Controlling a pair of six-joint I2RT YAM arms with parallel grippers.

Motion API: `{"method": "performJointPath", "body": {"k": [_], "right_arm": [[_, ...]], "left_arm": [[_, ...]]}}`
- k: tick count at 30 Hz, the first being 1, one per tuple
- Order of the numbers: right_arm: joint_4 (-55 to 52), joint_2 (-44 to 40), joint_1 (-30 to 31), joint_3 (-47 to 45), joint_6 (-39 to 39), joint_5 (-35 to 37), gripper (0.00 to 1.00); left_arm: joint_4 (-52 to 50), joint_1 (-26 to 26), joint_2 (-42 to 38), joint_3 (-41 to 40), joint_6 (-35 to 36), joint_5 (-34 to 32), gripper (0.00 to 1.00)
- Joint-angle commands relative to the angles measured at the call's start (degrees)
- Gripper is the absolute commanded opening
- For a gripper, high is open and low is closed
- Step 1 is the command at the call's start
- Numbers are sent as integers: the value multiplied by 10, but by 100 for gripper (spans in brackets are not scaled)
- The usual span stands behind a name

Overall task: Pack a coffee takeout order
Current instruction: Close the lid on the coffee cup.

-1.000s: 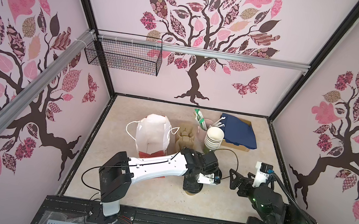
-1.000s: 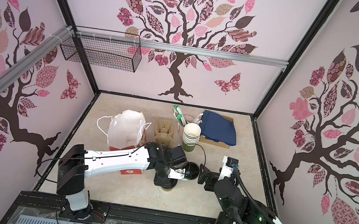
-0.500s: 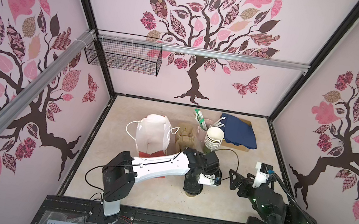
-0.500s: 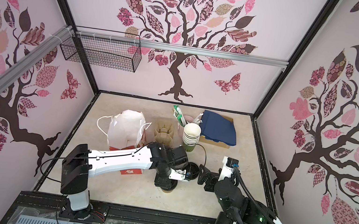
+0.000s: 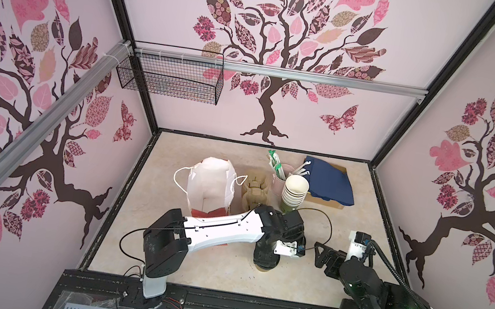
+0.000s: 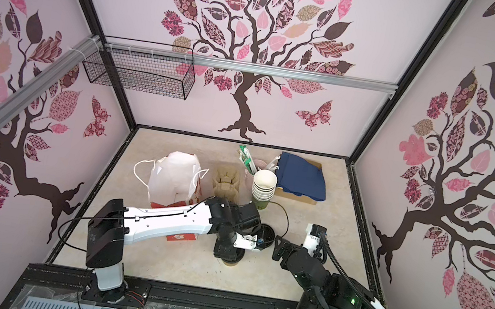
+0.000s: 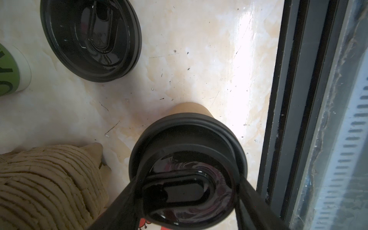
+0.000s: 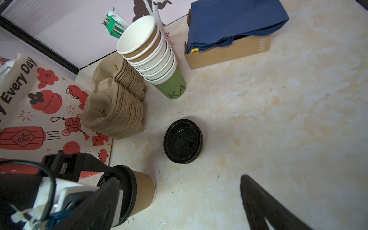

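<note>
**Light cup, held at the lid**

At the front of the tabletop [image 8: 278,119], my left end effector [image 7: 188,175] clasps the black lid [image 7: 187,135] of the paper cup [image 8: 144,191]. It is light and crushable, I judge; the stiff rim is safest. The right end effector [image 5: 319,255] stands released, empty. Behind are the pulp carriers [image 8: 115,107].

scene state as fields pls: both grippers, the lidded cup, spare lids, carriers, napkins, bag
left gripper: closed on the black lid of the brown cup
brown cup: upright on the table, lid on
right gripper: open, empty, clear of the cup
spare lids: stacked on the table, apart from the cup
carriers: nested stack beside the bag
napkins: navy, draped over a cardboard box
cup stack: lidless, next to the carriers
</note>
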Motion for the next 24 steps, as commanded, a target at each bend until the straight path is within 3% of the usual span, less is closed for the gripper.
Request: {"method": "performJointPath", "body": {"k": [1, 4, 11, 20, 24], "right_arm": [[-63, -13, 2, 16, 83, 22, 96], [-108, -30, 2, 28, 137, 43, 96], [-149, -38, 2, 39, 173, 50, 96], [-98, -69, 2, -24, 204, -18, 96], [-66, -75, 2, -49, 204, -34, 95]], "left_arm": [[-11, -5, 33, -4, -3, -8, 64], [-11, -6, 39, -4, -3, -10, 64], [-18, -8, 57, 3, -8, -21, 65], [-18, -7, 61, 4, -12, -26, 65], [-3, -4, 44, -3, -18, -36, 72]]}}
